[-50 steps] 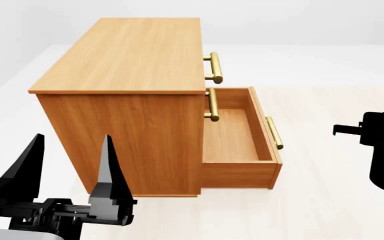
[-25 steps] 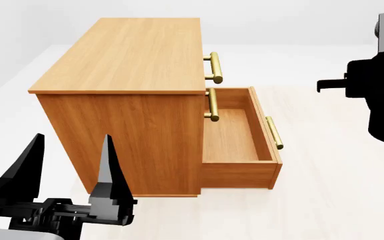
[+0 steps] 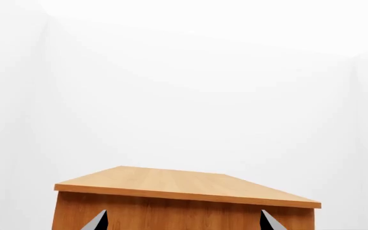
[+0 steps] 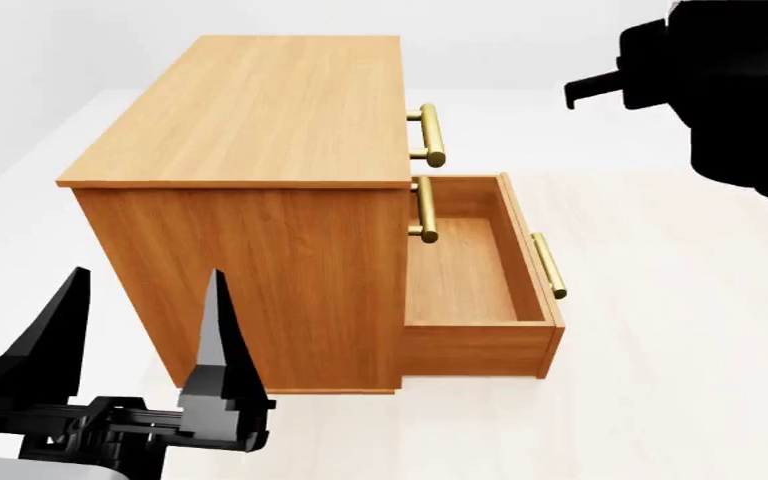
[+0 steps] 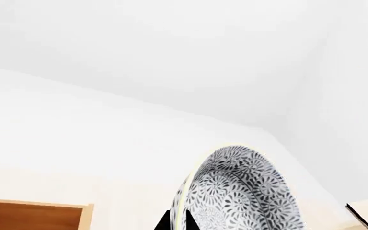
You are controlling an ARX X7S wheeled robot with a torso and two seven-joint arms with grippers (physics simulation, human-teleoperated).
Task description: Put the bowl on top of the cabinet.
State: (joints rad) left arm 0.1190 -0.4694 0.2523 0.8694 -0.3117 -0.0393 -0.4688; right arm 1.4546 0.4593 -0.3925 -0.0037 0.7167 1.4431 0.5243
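The cabinet (image 4: 257, 110) is standing at the centre left with its flat top bare, and its lower drawer (image 4: 471, 270) is pulled out to the right. The biggest risk, as I judge it, is that open drawer: if the carry is released short of the top, the bowl is likely to drop into it or onto the floor (image 4: 678, 300). A second risk is the arm clipping the cabinet's right edge or a brass handle (image 4: 428, 135) while crossing over.

The right gripper (image 5: 178, 221) is pinching the bowl (image 5: 241, 191) by its rim, holding it on edge, high and to the right of the cabinet; a thin rim pinch could be slipping or letting the bowl swing.

The left gripper (image 4: 137, 345) is hanging at the near left, its fingers (image 4: 217, 330) spread wide and touching nothing.
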